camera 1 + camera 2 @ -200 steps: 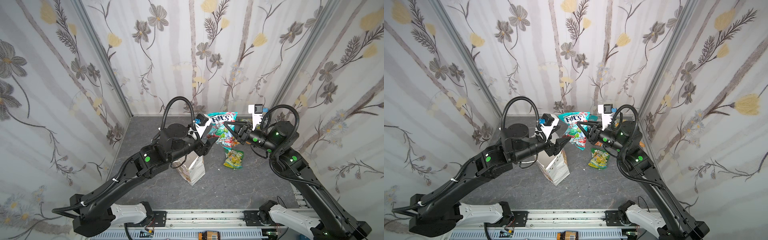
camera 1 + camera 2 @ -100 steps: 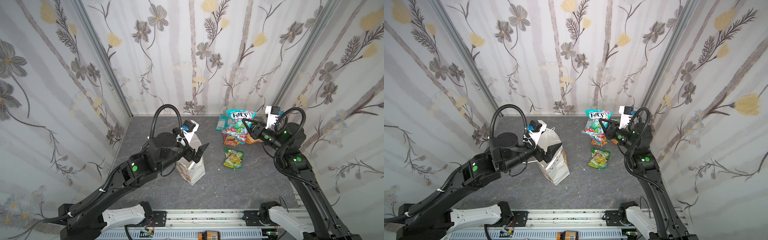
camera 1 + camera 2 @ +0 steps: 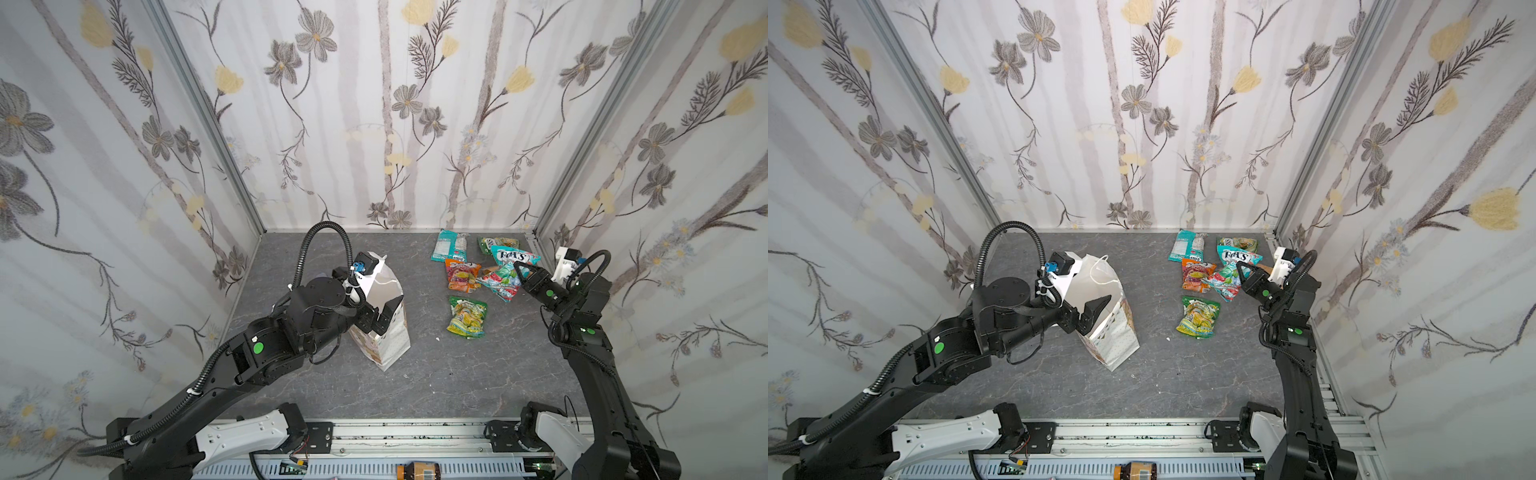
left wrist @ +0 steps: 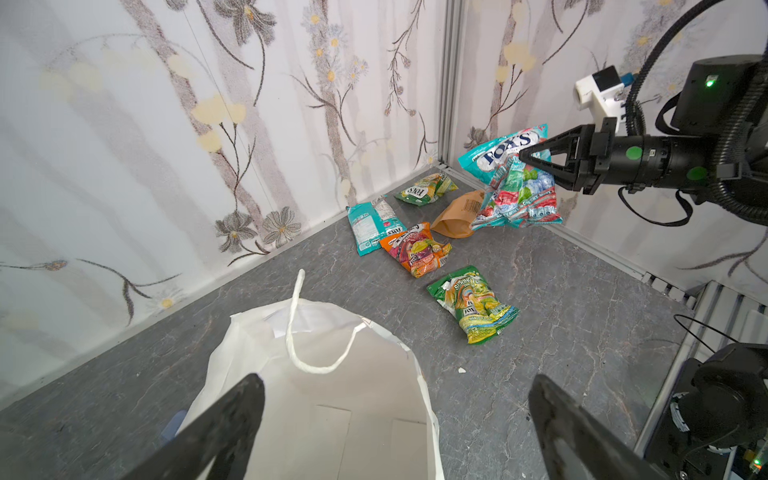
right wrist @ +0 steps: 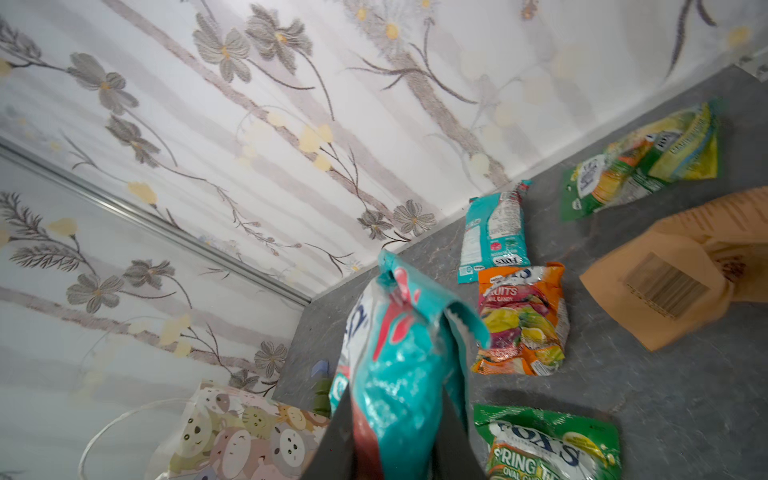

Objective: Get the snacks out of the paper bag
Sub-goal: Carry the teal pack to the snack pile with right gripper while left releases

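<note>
1. The right pincer (image 3: 524, 272) is pinching the teal packet (image 3: 505, 276) by its upper edge, jaws narrow on the foil. The packet is hanging clear of the bench (image 3: 436, 374) near the far right corner, its long axis dropping away from the fingertips
2. In the left wrist view the tan pouch (image 4: 457, 210) is lying flat beneath and behind the packet. A set-down is likely wanting the bare patch between that pouch and the yellow-green packet (image 3: 467, 316)
3. The other snacks are lying out already: a flat teal packet (image 3: 449, 246) touching an orange-red packet (image 3: 462, 274), and a green packet (image 3: 494, 242) by the back wall
4. The held packet is looking glossy and crinkly, with dark navy lettering and printed red and green sweets. It is sagging, so it is probably going to flop on release
5. The left pincer (image 3: 384, 318) is hovering over the mouth of the paper bag (image 3: 392, 340) with jaws spread wide, gripping nothing. The bag is standing well apart from the snacks, on their left
6. The bag's inside is showing plain white with no packet visible, though the left pincer's fingers (image 4: 232, 415) are hiding part of its floor
</note>
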